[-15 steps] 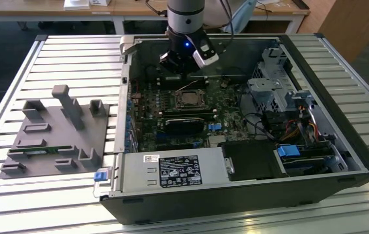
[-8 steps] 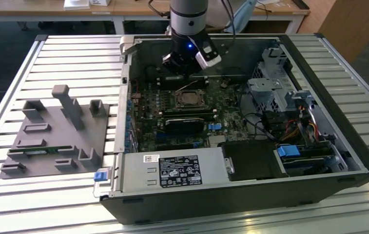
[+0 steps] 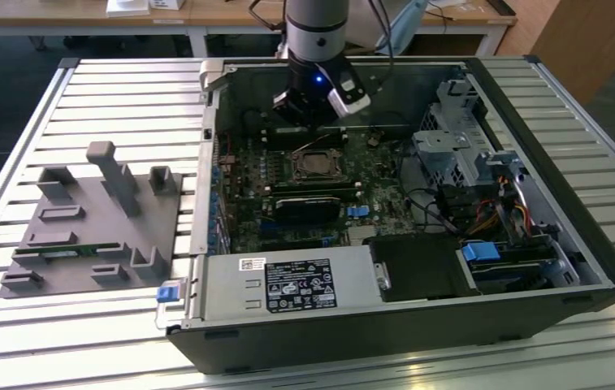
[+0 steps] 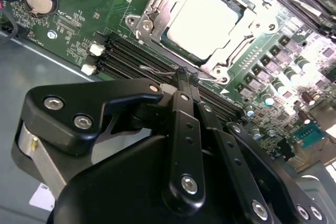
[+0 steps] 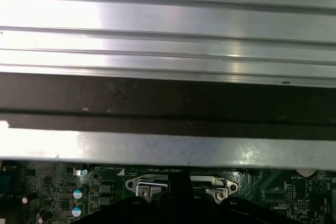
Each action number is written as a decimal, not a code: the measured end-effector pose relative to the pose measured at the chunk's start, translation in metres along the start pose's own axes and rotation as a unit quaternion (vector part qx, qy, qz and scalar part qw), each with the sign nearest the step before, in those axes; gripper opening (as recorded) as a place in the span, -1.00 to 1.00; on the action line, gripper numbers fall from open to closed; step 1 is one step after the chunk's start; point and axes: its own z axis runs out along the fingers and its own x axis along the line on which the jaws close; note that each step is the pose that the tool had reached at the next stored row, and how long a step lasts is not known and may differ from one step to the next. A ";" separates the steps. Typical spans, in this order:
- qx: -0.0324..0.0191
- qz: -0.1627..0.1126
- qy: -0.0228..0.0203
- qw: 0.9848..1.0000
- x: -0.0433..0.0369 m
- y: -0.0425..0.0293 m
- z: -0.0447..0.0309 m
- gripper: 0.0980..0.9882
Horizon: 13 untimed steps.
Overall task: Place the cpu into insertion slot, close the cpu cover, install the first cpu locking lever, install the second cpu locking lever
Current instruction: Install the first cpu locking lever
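The gripper, fingers clenched together, sits at the socket's edge. The cpu cover lies closed over the seated cpu. A locking lever seems the step in hand; hooking this thin wire calls for steady downward and sideways pressure.
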 end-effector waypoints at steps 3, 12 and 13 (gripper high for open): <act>0.000 0.000 0.000 1.000 -0.0017 0.0001 0.0015 -0.98; 0.000 0.000 0.000 1.000 -0.0084 0.0002 0.0072 -0.98; 0.000 0.000 0.000 1.000 -0.0092 0.0003 0.0080 -0.98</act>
